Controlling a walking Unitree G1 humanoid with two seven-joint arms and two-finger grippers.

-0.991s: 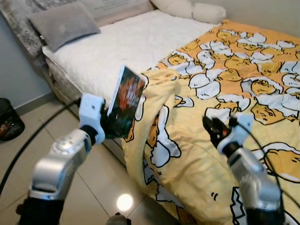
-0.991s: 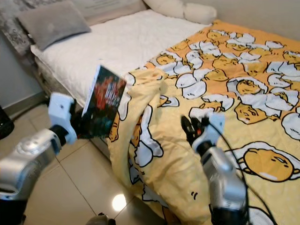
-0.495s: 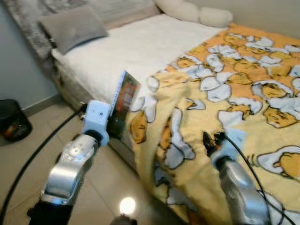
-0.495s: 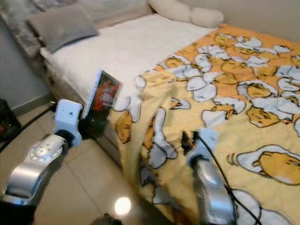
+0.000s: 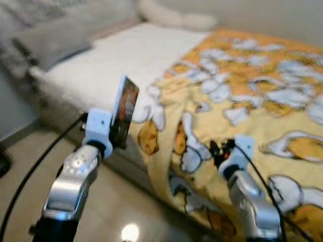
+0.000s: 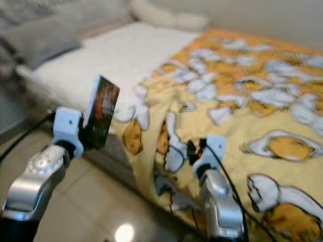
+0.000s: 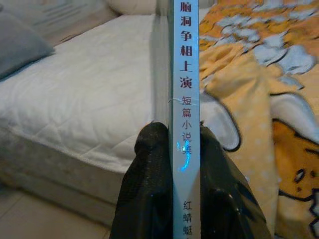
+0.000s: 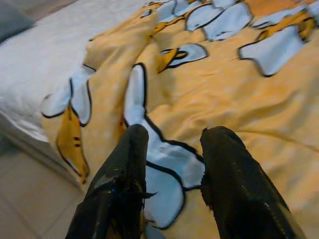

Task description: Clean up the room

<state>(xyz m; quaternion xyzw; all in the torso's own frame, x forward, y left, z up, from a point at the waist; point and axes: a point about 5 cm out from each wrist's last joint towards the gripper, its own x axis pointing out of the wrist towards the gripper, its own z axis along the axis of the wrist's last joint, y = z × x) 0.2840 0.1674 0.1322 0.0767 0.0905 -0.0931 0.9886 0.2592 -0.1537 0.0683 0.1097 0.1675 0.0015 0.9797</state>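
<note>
My left gripper (image 5: pixel 117 135) is shut on a thin book (image 5: pixel 125 117) with a dark, red-patterned cover, held upright beside the bed's near corner. In the left wrist view the book's pale blue spine (image 7: pixel 185 99) with printed characters runs between the two black fingers (image 7: pixel 149 169). My right gripper (image 5: pixel 218 149) hovers over the yellow cartoon-print blanket (image 5: pixel 262 101), open with nothing between its fingers (image 8: pixel 130 164). The blanket hangs over the bed's edge toward the floor.
The bed's white mattress (image 5: pixel 116 60) holds a grey pillow (image 5: pixel 50 43) at the head and white pillows (image 5: pixel 176 19) by the far wall. Beige floor tiles (image 5: pixel 20 166) lie left of the bed. A black cable (image 5: pixel 35 169) trails from my left arm.
The whole picture has shifted and blurred, so the camera moved. The book stays held in my left gripper, turned more edge-on. The dark bin on the floor has almost left the view.
</note>
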